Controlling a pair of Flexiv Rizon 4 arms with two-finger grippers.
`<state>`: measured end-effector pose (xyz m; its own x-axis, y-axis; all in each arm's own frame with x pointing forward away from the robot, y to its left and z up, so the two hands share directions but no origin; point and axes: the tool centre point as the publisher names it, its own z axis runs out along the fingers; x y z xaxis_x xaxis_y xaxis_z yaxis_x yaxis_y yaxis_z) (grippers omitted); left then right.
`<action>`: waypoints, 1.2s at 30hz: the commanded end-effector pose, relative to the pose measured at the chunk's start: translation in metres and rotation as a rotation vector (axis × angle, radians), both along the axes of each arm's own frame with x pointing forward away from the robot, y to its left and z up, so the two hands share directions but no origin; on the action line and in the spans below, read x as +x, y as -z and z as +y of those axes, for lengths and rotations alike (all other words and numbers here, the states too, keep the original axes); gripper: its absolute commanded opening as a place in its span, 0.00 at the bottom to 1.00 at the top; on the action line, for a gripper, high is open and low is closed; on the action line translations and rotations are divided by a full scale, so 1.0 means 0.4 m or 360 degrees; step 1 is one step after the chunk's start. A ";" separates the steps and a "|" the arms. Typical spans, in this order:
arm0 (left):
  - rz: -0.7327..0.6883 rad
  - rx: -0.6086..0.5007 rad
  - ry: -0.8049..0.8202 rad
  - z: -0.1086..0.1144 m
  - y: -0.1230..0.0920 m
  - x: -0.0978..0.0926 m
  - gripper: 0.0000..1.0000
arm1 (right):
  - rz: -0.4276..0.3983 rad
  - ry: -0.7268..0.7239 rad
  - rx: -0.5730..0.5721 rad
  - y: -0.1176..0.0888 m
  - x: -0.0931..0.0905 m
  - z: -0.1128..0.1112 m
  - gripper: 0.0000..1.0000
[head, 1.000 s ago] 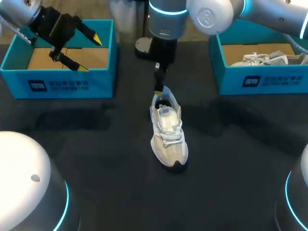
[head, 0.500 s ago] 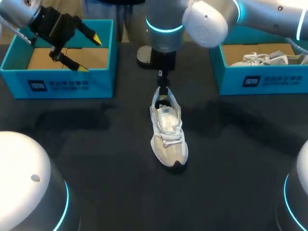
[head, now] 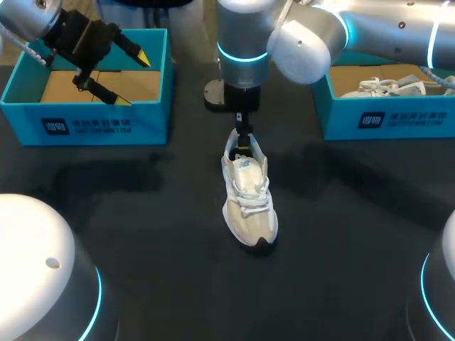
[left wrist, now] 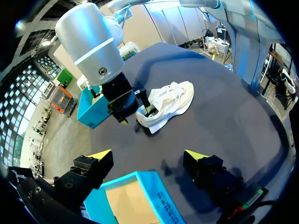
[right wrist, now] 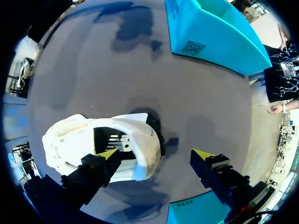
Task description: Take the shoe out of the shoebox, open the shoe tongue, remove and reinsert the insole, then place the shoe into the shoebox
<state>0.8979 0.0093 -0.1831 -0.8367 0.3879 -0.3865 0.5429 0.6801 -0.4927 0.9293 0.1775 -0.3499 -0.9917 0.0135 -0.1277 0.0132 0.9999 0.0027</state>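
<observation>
right gripper (head: 243,138), seen from the head camera, has dropped over the past second to the far, heel end of the white shoe (head: 247,192). the shoe has not shifted and stands mid-table, toe pointing near. left gripper (head: 133,79) hangs wide open and empty over the left shoebox (head: 85,124), unchanged.

left wrist camera: its own gripper (left wrist: 148,156) is spread wide above the box rim (left wrist: 154,186), holding nothing; ahead, the right gripper (left wrist: 136,115) meets the shoe (left wrist: 168,100) at its heel.

right wrist camera: the gripper (right wrist: 155,154) is open, with one fingertip (right wrist: 108,154) over the shoe (right wrist: 70,140) opening and the other outside past the heel, gripping nothing yet. the shoe is already unboxed; this descent likely sets up a hold on the heel collar before the tongue and insole work.
</observation>
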 end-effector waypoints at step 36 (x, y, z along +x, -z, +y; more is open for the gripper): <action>0.0002 0.0007 0.0000 -0.001 -0.002 0.001 1.00 | 0.0119 0.0079 -0.0029 0.042 -0.005 0.008 0.00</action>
